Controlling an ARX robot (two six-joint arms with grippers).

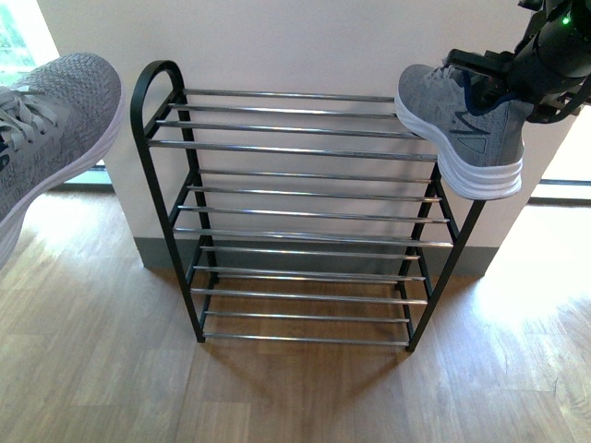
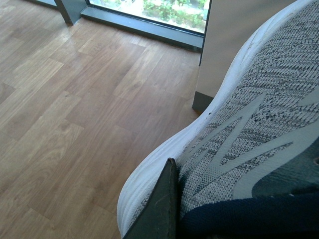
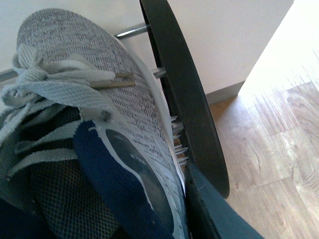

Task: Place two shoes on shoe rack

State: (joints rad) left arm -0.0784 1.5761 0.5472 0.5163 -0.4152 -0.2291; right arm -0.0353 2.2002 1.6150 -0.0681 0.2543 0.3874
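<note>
Standing against the wall, the shoe rack has the right shoe tipped toe-first over its top tier, collar clamped in the right end effector. The left shoe hangs beside the rack, gripped by the left end effector; letting go of the right shoe seems next.

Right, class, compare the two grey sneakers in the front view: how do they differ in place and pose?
The right shoe has its toe over the top tier of the shoe rack; the left shoe hangs clear, left of the rack. The right shoe shows its side mark; the left shoe shows its laces. Both are grey knit with white soles.
</note>
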